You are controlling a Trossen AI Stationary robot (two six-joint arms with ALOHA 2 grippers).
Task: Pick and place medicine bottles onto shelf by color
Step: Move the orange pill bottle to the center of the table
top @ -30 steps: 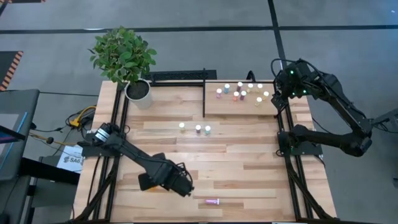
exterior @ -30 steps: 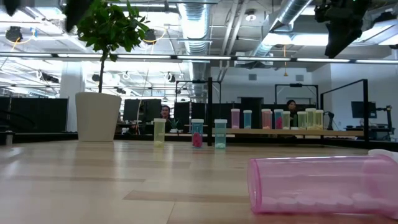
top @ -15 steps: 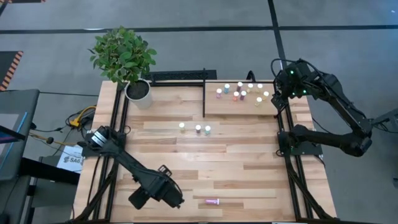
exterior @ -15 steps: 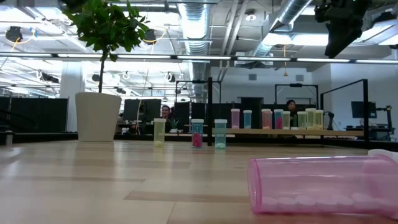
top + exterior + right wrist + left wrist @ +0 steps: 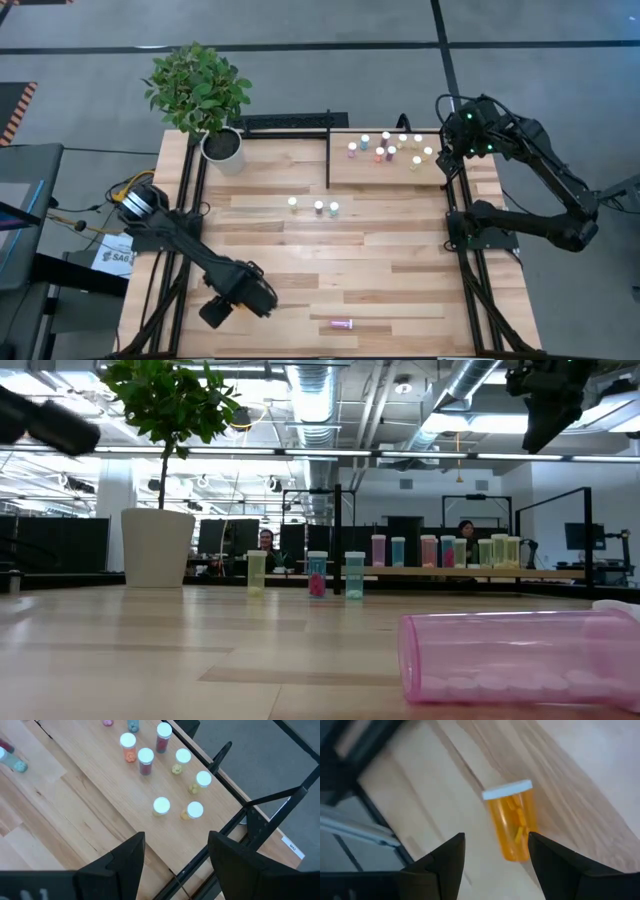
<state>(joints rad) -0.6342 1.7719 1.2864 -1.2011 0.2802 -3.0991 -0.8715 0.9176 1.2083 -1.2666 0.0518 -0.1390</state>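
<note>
Left wrist view shows open left jaws framing an orange bottle (base partly hidden); right jaws open.

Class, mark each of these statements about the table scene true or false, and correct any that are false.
1. The pink bottle near the table's front edge lies on its side. True.
2. Three bottles stand in a row on the bare tabletop, off the shelf. True.
3. The left gripper is clamped on the orange bottle. False: its fingers are open and the bottle lies on the wood beyond them.
4. The right gripper hovers over the potted plant. False: it hangs open above the shelf's outer end, over a cluster of white-capped bottles.
5. The orange bottle has lost its cap. False: a white cap is on it.
</note>
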